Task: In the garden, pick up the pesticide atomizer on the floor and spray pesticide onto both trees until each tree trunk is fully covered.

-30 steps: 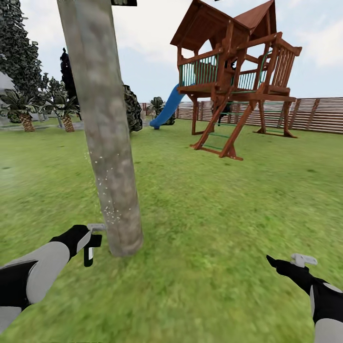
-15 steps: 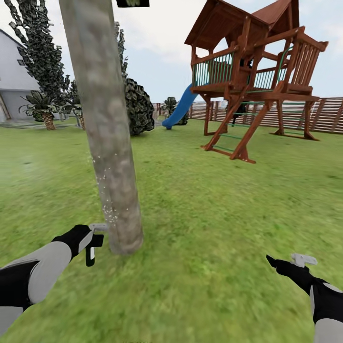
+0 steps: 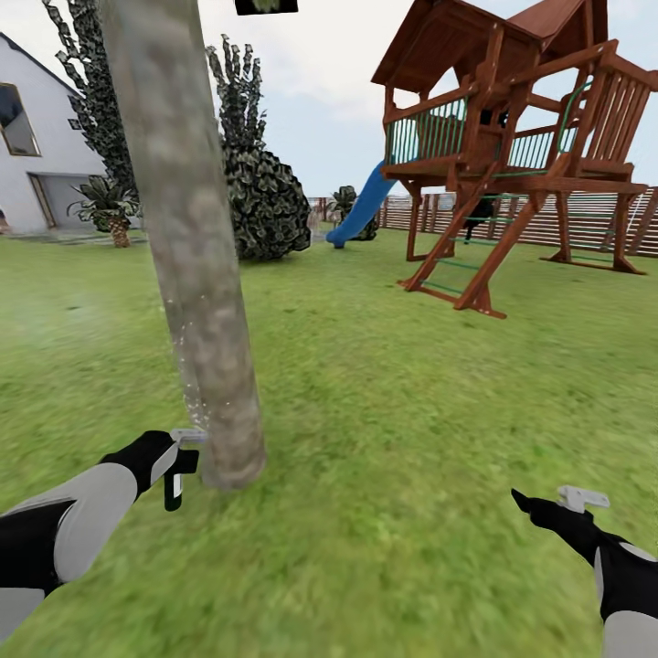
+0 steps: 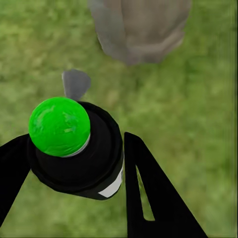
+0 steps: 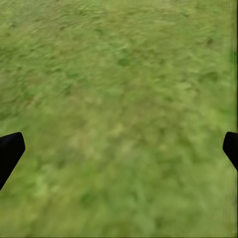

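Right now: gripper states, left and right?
Left gripper: shut on the pesticide atomizer, beside the tree trunk.
Right gripper: open, empty, over grass.

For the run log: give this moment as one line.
left gripper: shut on pesticide atomizer, nozzle at tree trunk base | pesticide: speckles low on trunk | right gripper: open over lawn

- Pesticide atomizer: small, dark, green-capped, held upright at the base of the tree.
- Tree: thick pale grey-brown trunk, whitish pesticide speckling its lower side.
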Robot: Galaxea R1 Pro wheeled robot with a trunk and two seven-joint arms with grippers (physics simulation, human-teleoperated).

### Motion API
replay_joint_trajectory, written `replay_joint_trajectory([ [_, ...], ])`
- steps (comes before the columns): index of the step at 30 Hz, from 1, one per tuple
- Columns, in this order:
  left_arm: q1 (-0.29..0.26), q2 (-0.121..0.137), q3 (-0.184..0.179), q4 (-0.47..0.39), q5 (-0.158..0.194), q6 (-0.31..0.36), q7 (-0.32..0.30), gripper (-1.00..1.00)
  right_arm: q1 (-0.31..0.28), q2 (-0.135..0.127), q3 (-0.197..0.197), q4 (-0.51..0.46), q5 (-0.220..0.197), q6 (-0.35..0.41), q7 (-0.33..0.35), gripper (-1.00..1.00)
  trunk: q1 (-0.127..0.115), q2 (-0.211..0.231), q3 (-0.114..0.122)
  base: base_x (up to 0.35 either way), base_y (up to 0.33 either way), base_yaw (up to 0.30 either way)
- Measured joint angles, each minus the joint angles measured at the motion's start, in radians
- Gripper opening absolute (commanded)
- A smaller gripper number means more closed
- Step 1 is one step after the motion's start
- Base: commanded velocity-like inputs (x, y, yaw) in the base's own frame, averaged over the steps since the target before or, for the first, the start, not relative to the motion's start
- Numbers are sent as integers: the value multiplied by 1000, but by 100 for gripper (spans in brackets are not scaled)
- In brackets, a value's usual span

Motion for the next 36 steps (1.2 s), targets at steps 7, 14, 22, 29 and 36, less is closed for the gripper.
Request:
replay_joint_trajectory([
  [7,0,-12,2,0,2,0,0,-100,0,0,0,0,-1,3,5,100,0,0,0,129,-318,78],
  [14,0,-20,0,0,0,0,0,-100,0,0,1,0,-1,5,5,100,0,0,0,62,-320,269],
  [22,0,-20,0,0,0,0,0,-100,0,0,1,0,-1,5,5,100,0,0,0,8,-322,235],
  [29,0,-24,3,-20,8,0,0,-100,0,-1,-8,0,-5,6,3,100,0,0,0,130,-311,16],
  [36,-2,0,32,-110,37,11,2,-100,0,-1,-2,0,-6,7,3,100,0,0,0,97,-116,18],
])
